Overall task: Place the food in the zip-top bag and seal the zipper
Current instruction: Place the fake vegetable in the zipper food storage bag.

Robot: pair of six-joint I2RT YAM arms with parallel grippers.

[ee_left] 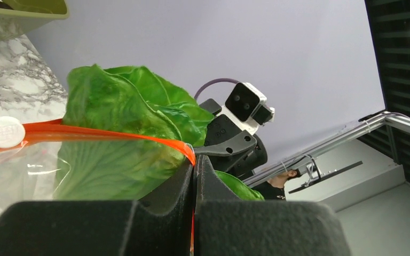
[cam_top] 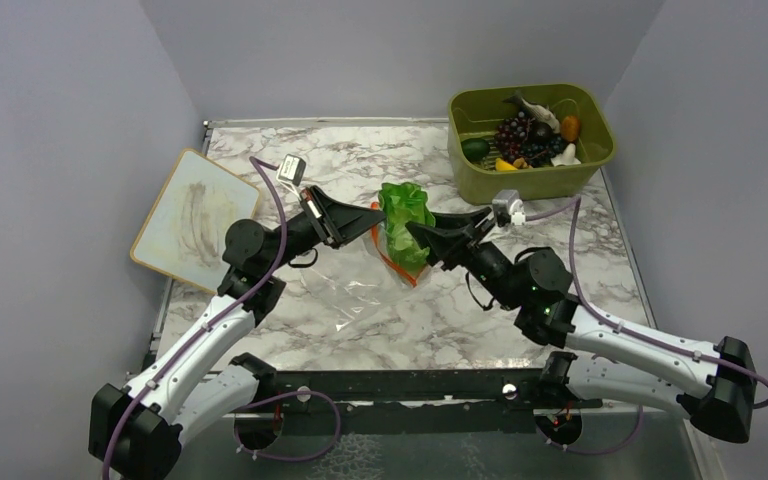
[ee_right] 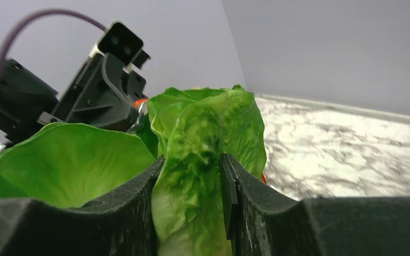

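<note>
The green-and-white lettuce point(cam_top: 405, 215) stands half inside the mouth of the clear zip-top bag point(cam_top: 360, 290), which lies on the marble table. My left gripper point(cam_top: 375, 212) point(ee_left: 195, 165) is shut on the orange-red zipper point(ee_left: 112, 133) at the bag's mouth, holding it up. A white slider point(ee_left: 4, 132) sits on the strip. From the right, my right gripper point(cam_top: 415, 232) point(ee_right: 192, 170) has the lettuce point(ee_right: 208, 122) filling the gap between its fingers, touching both. Grapes point(cam_top: 520, 135), a grey fish point(cam_top: 535, 108), and orange point(cam_top: 570, 127), dark green point(cam_top: 475, 150) and yellow point(cam_top: 505, 165) pieces lie in the bin.
The olive-green bin point(cam_top: 520, 182) stands at the back right of the table. A tan-framed board point(cam_top: 195, 220) lies at the left edge. Grey walls close in the table on three sides.
</note>
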